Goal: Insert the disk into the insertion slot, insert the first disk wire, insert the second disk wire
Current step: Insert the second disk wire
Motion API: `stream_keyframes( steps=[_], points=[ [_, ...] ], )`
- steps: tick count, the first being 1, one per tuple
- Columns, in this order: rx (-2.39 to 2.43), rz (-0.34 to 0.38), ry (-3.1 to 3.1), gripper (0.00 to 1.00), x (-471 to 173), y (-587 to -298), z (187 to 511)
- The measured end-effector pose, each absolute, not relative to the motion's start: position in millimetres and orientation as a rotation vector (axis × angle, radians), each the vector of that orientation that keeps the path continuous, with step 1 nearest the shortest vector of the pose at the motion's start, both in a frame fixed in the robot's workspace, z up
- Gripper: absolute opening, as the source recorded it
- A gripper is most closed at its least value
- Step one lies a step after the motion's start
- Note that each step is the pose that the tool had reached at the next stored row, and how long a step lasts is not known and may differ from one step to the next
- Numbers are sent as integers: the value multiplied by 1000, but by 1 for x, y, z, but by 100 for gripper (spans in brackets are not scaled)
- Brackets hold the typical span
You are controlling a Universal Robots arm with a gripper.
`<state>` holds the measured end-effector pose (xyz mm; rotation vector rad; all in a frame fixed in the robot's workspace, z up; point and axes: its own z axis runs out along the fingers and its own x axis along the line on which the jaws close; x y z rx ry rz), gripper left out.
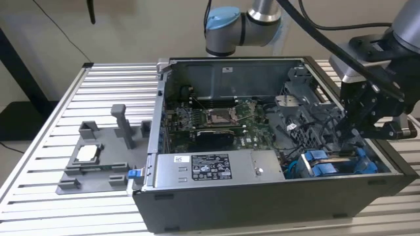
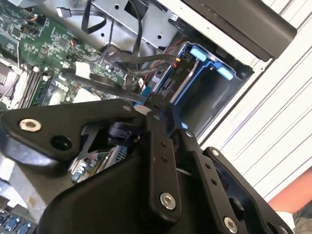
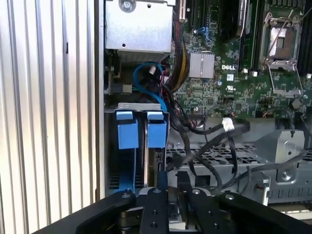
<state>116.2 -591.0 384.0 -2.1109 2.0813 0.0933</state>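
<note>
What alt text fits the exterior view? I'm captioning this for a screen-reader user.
A robot arm's gripper reaches into an open black computer case, just above the blue-framed disk seated in the insertion slot at the exterior view's right. A grey power-supply box sits in front of the motherboard.

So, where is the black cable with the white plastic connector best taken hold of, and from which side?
Probably by the white plastic connector itself, its only rigid part; the thin black cable behind it would bend. It lies uncovered over the grey perforated metal cage, so come straight in through the black computer case's open side.
</note>
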Motion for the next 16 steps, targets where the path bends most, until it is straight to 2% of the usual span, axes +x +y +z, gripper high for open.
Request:
stream_keyframes(
  steps=[1,2,8,16],
  points=[
    [-2110,93,2081,23,116,-590,384],
    [-2110,91,2080,30,116,-590,384],
    [-2108,93,2078,30,113,-588,395],
    [-2107,87,2076,30,90,-564,395]
  ],
)
